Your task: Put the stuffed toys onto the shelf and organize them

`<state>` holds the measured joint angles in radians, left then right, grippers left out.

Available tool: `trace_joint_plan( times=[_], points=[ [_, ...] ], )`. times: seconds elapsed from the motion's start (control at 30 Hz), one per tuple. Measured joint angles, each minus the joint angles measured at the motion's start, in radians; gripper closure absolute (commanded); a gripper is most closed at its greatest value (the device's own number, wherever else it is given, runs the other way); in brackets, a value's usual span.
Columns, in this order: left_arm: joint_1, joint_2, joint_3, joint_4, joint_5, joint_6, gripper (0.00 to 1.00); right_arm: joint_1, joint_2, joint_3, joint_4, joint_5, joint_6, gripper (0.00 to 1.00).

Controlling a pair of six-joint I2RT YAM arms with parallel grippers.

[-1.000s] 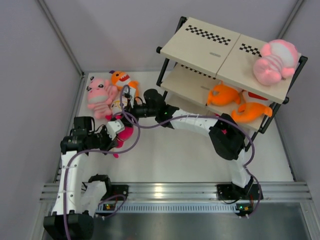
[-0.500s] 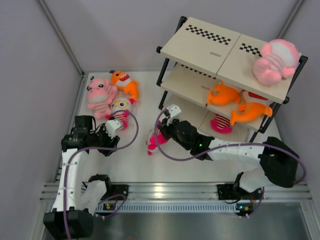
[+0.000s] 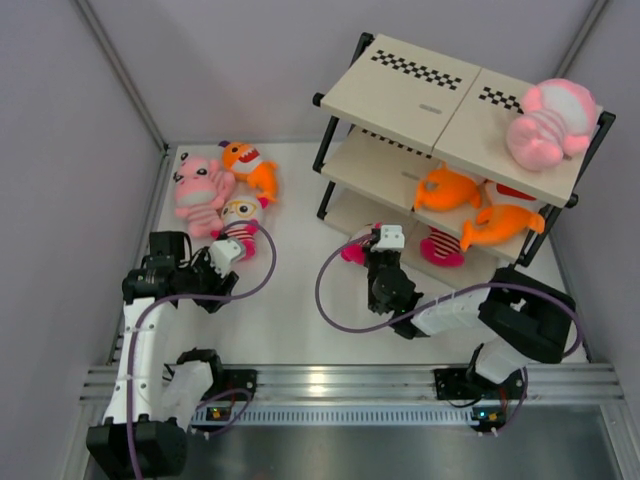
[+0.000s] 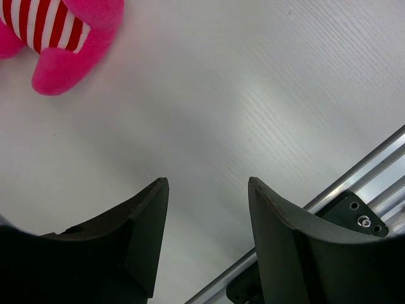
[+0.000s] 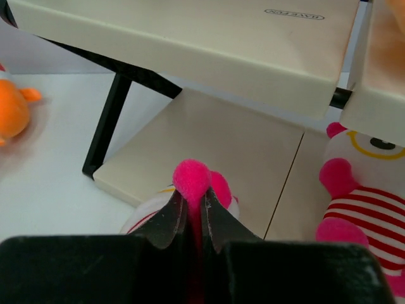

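**Magenta toy (image 5: pixel 192 177) held at the shelf (image 3: pixel 400 88)**

The right gripper (image 5: pixel 192 204) is pinched shut on the magenta toy, just in front of the shelf's bottom board. The left gripper (image 4: pixel 207 185) hangs over the table (image 4: pixel 253 95) with its jaws apart, near a striped toy (image 4: pixel 57 31).

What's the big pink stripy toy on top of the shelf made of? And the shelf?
Pink striped toy: looks like soft, fuzzy plush fabric, puffy and rounded. Shelf boards: smooth matte beige, perhaps wood or laminate. Shelf frame: thin black bars, probably metal.
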<state>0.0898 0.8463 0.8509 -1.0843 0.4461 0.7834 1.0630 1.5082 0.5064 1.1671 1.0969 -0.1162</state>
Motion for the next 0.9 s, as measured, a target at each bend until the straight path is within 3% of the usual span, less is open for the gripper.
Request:
trace_joint_plan(
  times=[0.13,0.63,0.9],
  points=[
    [0.000,0.000,0.000,0.000,-0.015,0.000,0.41,0.002,0.091,0.053,0.062,0.031,-0.073,1.00],
    [0.000,0.013,0.000,0.000,-0.023,0.000,0.41,-0.010,0.107,0.204,0.128,-0.060,-0.264,1.00],
    [0.000,-0.005,0.000,0.000,-0.033,0.000,0.41,-0.085,0.287,0.247,0.142,0.010,-0.351,1.00]
  ],
)
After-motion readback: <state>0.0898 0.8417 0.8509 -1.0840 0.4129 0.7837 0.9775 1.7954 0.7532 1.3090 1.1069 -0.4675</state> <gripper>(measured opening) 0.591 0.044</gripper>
